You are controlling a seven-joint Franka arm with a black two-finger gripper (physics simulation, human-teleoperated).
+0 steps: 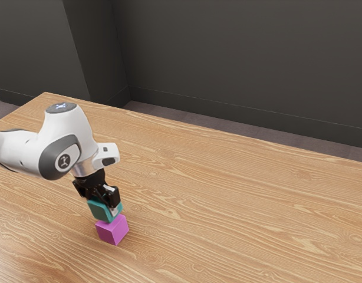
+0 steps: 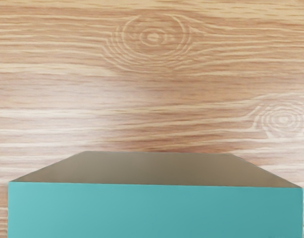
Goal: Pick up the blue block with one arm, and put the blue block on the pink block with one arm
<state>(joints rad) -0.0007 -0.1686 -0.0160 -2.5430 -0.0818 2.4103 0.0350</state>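
Nearest the wrist camera sits the blue block (image 2: 154, 208), a flat-faced cube whose colour reads as a smooth, matte teal. One lit face runs off the picture's lower edge, and a shaded, brownish-grey face slopes away above it. Beyond it lies the wooden table (image 2: 152, 74), pale oak-coloured with long streaks of grain and two ringed knots.

In the exterior view the gripper (image 1: 104, 203) points down from the white, rounded arm (image 1: 51, 147). Its black fingers are closed against the blue block (image 1: 103, 209) from two sides, spread about as wide as the block. The fingers cover the block's upper part, so its top face is hidden.

The blue block stands directly over the pink block (image 1: 112, 229), a magenta cube with crisp edges resting on the table (image 1: 240, 194) near its front edge. The two appear to meet, though I cannot tell whether the teal underside actually touches the pink top or hangs just clear of it.

The arm's base is cut off at the exterior view's left. Dark grey walls (image 1: 228, 53) rise behind the table.
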